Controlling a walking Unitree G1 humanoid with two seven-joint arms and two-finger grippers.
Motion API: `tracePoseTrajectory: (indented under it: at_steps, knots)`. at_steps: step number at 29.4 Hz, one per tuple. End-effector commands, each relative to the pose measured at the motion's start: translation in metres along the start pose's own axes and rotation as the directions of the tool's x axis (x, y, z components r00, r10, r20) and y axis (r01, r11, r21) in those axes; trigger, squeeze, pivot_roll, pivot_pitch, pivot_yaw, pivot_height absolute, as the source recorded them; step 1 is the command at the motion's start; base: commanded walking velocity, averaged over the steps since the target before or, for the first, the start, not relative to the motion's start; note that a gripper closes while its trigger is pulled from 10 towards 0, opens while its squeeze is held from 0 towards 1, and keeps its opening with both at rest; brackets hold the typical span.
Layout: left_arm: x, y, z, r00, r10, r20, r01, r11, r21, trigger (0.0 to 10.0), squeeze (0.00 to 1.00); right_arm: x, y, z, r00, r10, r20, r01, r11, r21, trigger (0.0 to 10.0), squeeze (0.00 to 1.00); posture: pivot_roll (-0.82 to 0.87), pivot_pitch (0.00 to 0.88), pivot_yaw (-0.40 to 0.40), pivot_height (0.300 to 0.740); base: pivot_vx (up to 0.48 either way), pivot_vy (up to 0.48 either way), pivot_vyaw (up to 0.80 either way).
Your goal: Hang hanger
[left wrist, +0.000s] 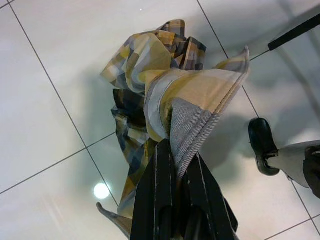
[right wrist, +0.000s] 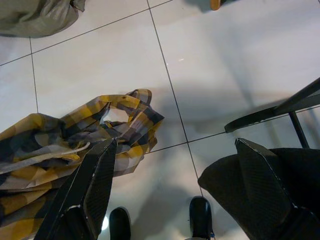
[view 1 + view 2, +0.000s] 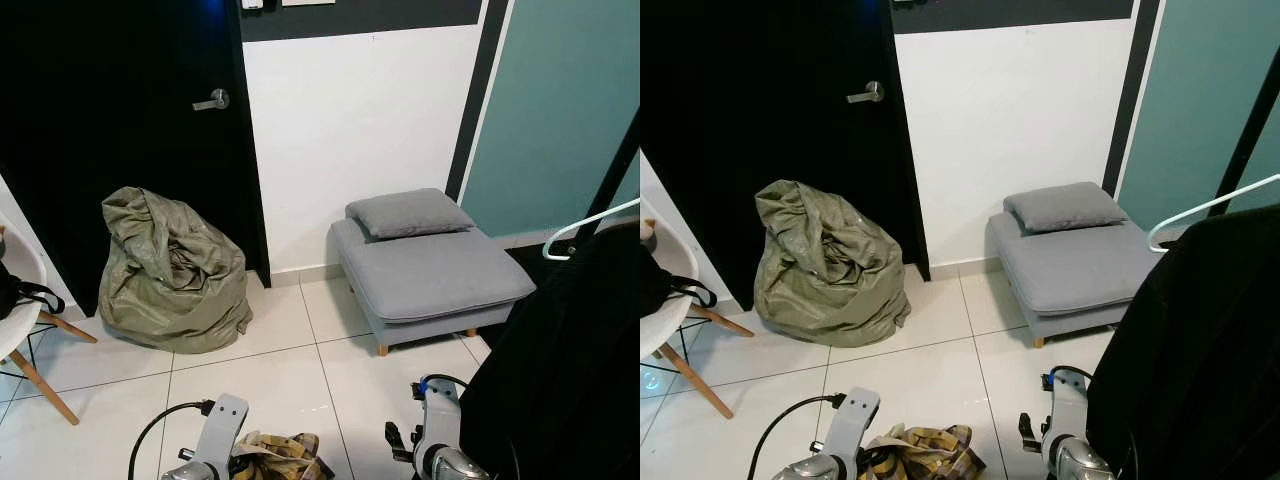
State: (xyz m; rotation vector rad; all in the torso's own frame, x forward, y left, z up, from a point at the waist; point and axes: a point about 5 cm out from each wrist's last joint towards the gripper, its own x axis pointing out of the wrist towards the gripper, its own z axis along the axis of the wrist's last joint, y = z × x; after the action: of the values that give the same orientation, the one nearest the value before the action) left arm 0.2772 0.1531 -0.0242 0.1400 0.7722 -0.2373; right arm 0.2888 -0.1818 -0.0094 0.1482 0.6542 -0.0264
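A white hanger [image 3: 590, 225] sticks out at the right, above a black garment [image 3: 560, 370] that hangs there. A yellow-and-grey plaid shirt [image 1: 165, 90] dangles just above the tiled floor. My left gripper [image 1: 177, 150] is shut on a folded edge of it. The same shirt [image 3: 280, 455] appears low between my two arms in the eye views. My right gripper [image 2: 175, 145] is open and holds nothing, with the plaid shirt [image 2: 60, 145] beside one finger and the black garment [image 2: 260, 185] beside the other.
A grey footstool [image 3: 430, 270] with a cushion stands against the white wall. An olive sack [image 3: 175, 270] slumps by the black door [image 3: 120, 120]. A white chair [image 3: 20, 300] is at the left. Black rack bars [image 2: 270, 112] stand over the floor.
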Motion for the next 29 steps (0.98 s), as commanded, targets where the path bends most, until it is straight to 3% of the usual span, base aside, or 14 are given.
tracePoseTrajectory:
  at_steps: [1, 4, 29]
  knots:
    - [-0.0003, 0.0024, -0.0012, 1.0, 0.004, -0.006, -0.004, 1.0, -0.014, 10.0, 0.0, 0.0002, 0.0013, -0.0011, 1.0, -0.003, -0.013, 0.003, 1.0, 0.001, 10.0, 0.0, 0.04, 0.082, 0.065, 0.74, 0.0, 0.0, 0.0]
    - [-0.0001, 0.0011, 0.0004, 1.0, -0.002, 0.001, 0.002, 1.0, 0.013, 10.0, 0.0, 0.0003, 0.0013, 0.0008, 1.0, -0.002, -0.007, 0.002, 1.0, 0.007, 10.0, 0.0, 0.04, 0.083, 0.057, 0.74, 0.0, 0.0, 0.0]
    - [-0.0006, 0.0039, 0.0003, 1.0, 0.015, 0.003, -0.015, 1.0, -0.026, 10.0, 0.0, -0.0002, 0.0018, 0.0022, 1.0, -0.002, 0.004, 0.002, 1.0, 0.022, 10.0, 0.0, 0.04, 0.091, 0.059, 0.74, 0.0, 0.0, 0.0]
